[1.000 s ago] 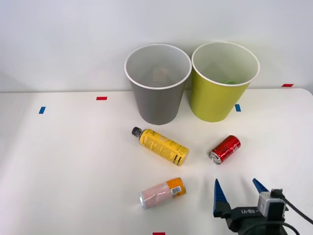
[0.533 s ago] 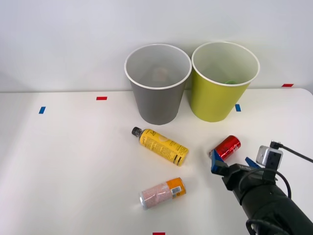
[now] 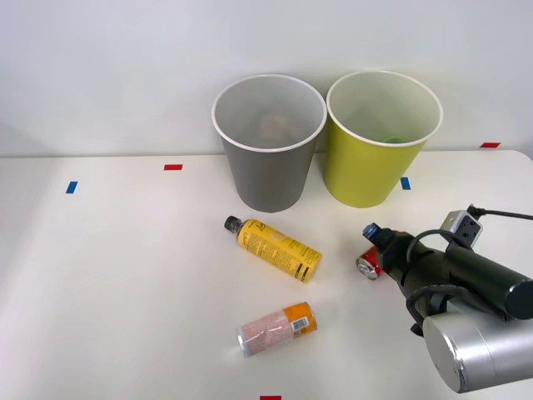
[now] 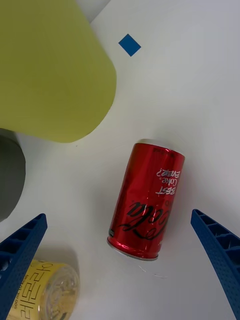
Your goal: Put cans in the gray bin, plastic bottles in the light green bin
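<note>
Lying on its side toward the table's right edge: red cola can, below and beyond the right gripper's spread fingers. Probably light, slick, dentable; best pinched across mid-body.

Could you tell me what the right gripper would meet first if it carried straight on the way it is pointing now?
Most likely the red can, lying on its side on the table beyond the open right gripper's fingers; depth is unclear.
</note>
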Robot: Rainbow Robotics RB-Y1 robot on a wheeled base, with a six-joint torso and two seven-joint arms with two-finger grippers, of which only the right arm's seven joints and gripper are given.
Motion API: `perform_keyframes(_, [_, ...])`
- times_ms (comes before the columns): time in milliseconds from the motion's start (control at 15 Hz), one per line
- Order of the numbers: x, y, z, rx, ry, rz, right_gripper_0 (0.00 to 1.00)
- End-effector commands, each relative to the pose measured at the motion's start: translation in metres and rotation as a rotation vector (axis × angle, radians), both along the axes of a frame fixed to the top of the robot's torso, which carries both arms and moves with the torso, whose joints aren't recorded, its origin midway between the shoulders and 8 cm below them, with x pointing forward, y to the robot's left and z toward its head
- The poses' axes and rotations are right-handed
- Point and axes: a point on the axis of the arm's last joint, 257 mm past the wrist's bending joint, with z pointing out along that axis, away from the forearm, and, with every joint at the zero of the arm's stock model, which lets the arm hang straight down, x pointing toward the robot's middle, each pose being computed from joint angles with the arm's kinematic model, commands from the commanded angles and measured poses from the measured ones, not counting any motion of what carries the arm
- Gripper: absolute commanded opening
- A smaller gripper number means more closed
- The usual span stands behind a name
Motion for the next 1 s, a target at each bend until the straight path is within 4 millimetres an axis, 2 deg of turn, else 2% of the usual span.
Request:
perform_keyframes(67, [0.0, -0.015, 0.0, 0.066, 0.063, -0.105, 1.0])
perform_keyframes(200, [0.002, -0.022, -0.007, 0.088, 0.102, -0.152, 1.0])
perform_keyframes(467, [0.022, -0.033, -0.027, 0.144, 0.15, -0.247, 1.0])
perform_keyframes(667, [0.015, -0.043, -0.031, 0.128, 0.22, -0.309, 1.0])
perform_keyframes(867, [0.014, -0.034, -0.033, 0.146, 0.275, -0.305, 1.0])
perform_keyframes(1000, [0.029, -0.027, -0.035, 0.153, 0.294, -0.3, 1.0])
